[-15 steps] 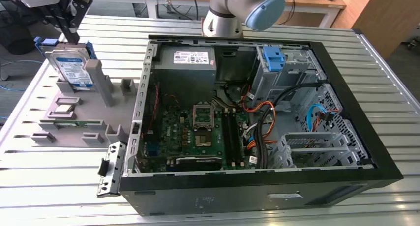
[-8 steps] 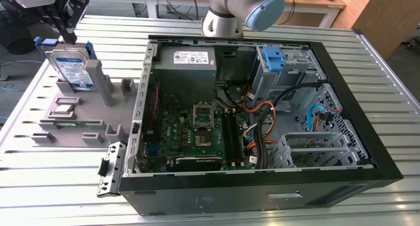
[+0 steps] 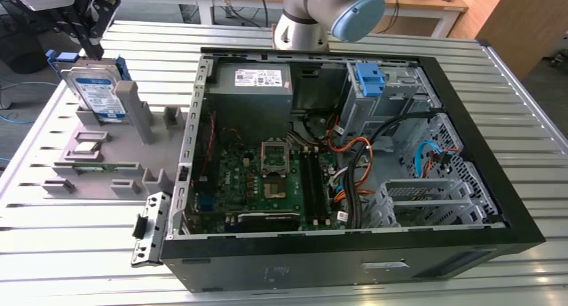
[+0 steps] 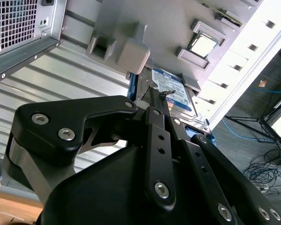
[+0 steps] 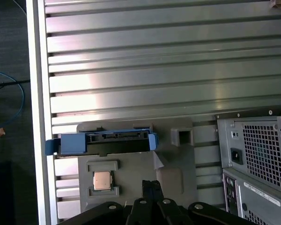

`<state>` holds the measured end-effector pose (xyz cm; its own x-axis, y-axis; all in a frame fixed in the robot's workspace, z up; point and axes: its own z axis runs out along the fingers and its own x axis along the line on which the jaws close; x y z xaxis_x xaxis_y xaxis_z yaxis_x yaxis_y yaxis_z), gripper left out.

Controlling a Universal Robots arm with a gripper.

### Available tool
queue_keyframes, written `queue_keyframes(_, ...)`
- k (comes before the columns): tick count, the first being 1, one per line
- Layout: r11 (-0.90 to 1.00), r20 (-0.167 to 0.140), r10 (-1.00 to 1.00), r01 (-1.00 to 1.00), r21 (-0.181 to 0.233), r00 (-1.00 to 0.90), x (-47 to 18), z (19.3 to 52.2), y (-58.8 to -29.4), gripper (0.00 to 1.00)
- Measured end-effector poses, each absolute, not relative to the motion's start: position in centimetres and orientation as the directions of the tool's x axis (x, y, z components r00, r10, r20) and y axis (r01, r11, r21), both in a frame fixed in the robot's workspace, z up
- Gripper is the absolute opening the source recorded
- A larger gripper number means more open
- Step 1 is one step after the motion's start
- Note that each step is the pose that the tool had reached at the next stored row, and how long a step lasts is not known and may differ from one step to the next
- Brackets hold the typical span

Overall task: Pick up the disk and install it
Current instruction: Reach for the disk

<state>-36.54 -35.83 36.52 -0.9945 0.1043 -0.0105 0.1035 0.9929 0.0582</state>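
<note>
**Operator:** What lies closest to the lens?

**Technician:** In the second wrist view, the black linkage of the end effector (image 4: pixel 165 93). In the first wrist view its two fingertips appear closed together with nothing between them. It is holding nothing.

**Operator:** Locate the disk.

**Technician:** The disk (image 3: pixel 96 93) is in the upper left of the exterior view. It stands on edge in a slot of the grey fixture (image 3: pixel 124 161). The fixture rests on the ribbed tabletop (image 3: pixel 71 253), to the exterior view's left of the open computer case (image 3: pixel 523 206). The end effector hangs just above the disk's upper edge, and no contact is evident.

**Operator:** Describe the disk.

**Technician:** It is a flat, rectangular silver-metal body. A white-and-blue label covers one broad face, and a blue plastic bracket is clipped around its edges.

**Operator:** Handling characteristics?

**Technician:** By judgement:
- The body is rigid and will not flex under clamping.
- It is probably dense for its size, so expect noticeable weight.
- The metal faces look smooth, so slip is a risk under a light grip.
- The unit is likely sensitive to shock, so avoid knocks against the fixture or the case.

**Operator:** Recommended grasp point?

**Technician:** The exposed upper portion, clamped across the two broad faces. The slot hides the lower part. The blue bracket may flex, so it looks like the weaker hold.
</note>
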Motion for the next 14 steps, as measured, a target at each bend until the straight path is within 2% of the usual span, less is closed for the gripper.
queue_keyframes(14, 0.993, -0.01, 0.106, 0.106, 0.058, -0.994, -37.6, 36.1, -34.9, 0.11)
